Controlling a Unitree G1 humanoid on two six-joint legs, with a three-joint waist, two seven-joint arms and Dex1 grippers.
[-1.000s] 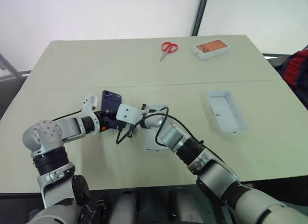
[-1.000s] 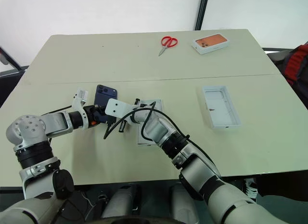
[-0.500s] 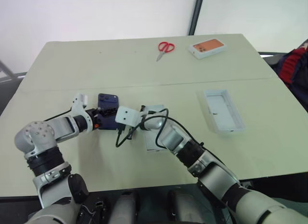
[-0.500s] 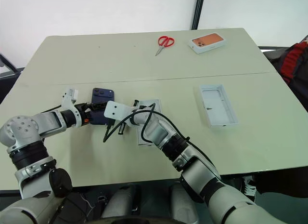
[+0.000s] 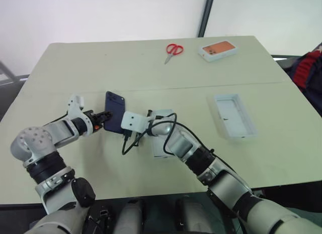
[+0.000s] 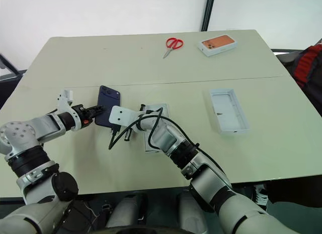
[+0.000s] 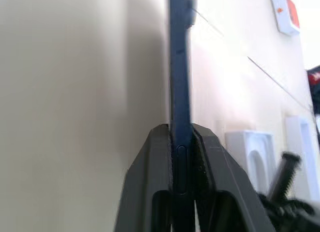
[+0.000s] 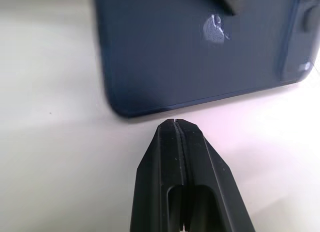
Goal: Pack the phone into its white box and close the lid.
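Navy phone pinched edge-on in left gripper, centre-left; right gripper clamped empty beside it. Pickup step; next carry into white box.

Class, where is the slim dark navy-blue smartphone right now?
The navy-blue smartphone sits left of centre on the table, clamped edge-on by the left gripper, with the shut right gripper beside it.

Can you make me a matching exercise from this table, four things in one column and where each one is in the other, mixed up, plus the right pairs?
Things:
1. phone
2. scissors
3. orange-topped box
4. left tool

Places or states:
A. far edge of the table, right of the scissors
B. shut on the phone's edge
C. far side of the table, red handles
D. left of the right tool, back facing up

Pairs: 1-D, 2-C, 3-A, 4-B
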